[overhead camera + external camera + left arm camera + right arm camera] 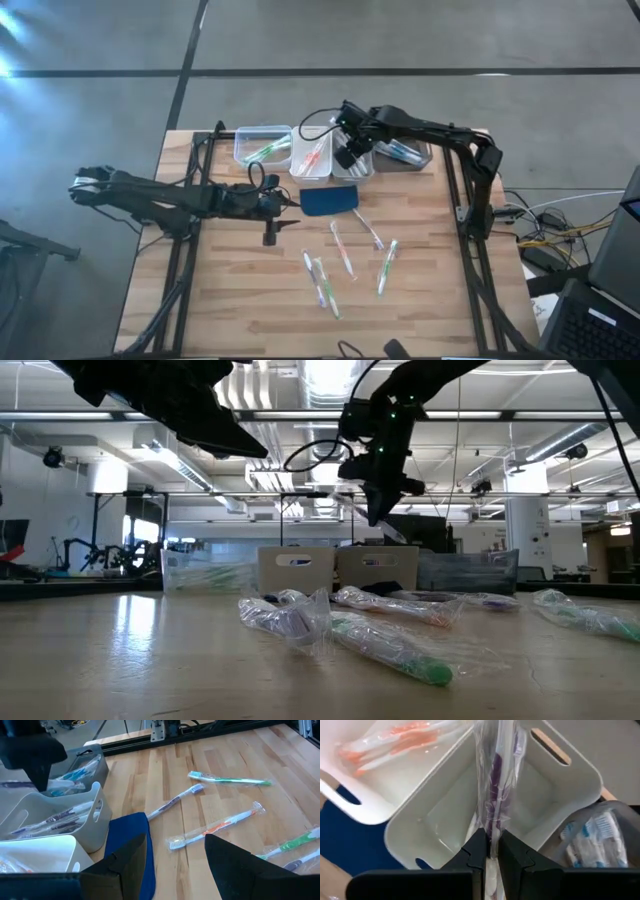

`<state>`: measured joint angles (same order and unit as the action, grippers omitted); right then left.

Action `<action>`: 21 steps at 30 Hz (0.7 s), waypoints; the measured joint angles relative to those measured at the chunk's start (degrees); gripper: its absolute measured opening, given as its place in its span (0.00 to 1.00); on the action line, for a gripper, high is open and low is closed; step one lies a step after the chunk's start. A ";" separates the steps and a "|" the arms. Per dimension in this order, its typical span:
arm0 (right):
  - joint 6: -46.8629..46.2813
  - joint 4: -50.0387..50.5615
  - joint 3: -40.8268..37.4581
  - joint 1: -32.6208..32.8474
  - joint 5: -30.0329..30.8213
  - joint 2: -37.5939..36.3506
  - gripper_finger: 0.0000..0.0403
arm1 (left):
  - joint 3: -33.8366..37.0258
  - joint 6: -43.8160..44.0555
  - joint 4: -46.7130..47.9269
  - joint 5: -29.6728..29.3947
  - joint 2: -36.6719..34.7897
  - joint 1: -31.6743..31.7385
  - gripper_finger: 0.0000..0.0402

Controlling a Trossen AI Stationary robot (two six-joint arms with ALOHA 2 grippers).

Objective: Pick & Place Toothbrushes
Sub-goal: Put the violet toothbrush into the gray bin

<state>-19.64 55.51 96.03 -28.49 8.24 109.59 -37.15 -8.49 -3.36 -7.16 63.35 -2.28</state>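
Observation:
Several wrapped toothbrushes lie flat on the wooden table, with green, orange and purple accents. Others lie in a row of bins at the far side: green in a clear bin, orange in a white bin, blue in a grey bin. My right gripper is above the middle white bin, shut on a purple toothbrush. My left gripper is open, raised near the dark blue pad, touching nothing. My right gripper pinches the wrapped purple toothbrush between its two fingers, on the purple handle inside the clear wrapper. The fingers come from above, pointing down. The brush is lifted clear and hangs slanting below the gripper, over the middle white bin.
The dark blue pad lies between the bins and the loose toothbrushes. The bins stand side by side along the far edge. Black frame rails run down both sides of the table. Bare wood shows at the near left.

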 joint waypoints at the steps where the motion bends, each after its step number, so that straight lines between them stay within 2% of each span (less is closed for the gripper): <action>1: 0.00 0.05 0.00 -0.04 -0.30 0.27 0.06 | 0.00 0.00 0.00 0.00 0.00 0.00 0.51; 21: -1.44 -0.36 -0.04 -1.70 -2.91 5.96 0.06 | 0.00 1.07 0.04 0.02 0.02 0.00 0.51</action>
<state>-21.08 55.15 95.98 -30.19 5.32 115.54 -37.15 -7.42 -3.31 -7.14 63.37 -2.28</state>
